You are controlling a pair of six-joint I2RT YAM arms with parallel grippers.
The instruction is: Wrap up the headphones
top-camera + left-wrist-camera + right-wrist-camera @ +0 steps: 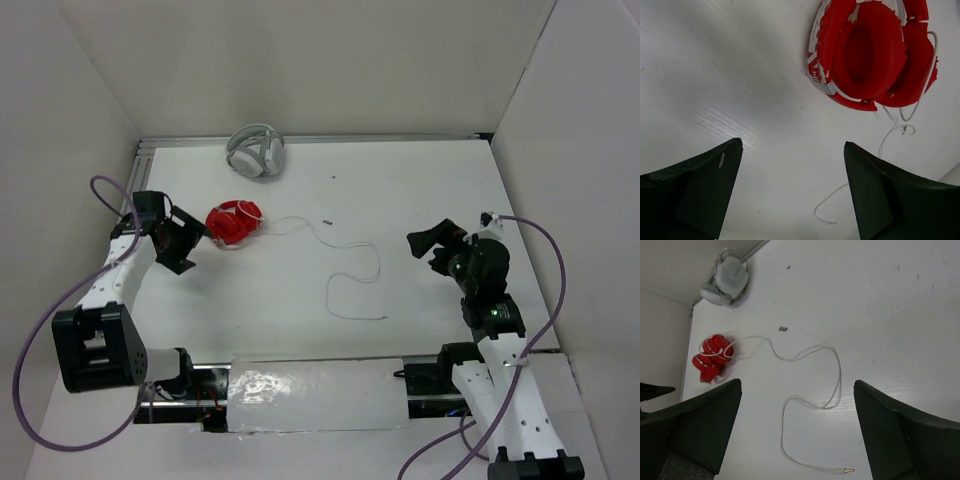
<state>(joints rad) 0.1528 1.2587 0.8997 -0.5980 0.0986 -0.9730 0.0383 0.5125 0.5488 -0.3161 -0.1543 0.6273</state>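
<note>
From above, the headphones (232, 223) lie just beside the left gripper (197, 248), probably not touching. Left wrist: it is spread wide and holds nothing, headphones just ahead. Right wrist: the right gripper (797, 390) gapes wide, empty, headphones far off.

No legible writing anywhere

Flaked white marks (815, 71) on the rim of the red headphones (867, 50), in the left wrist view, could be lettering, but they are too broken to read.
</note>
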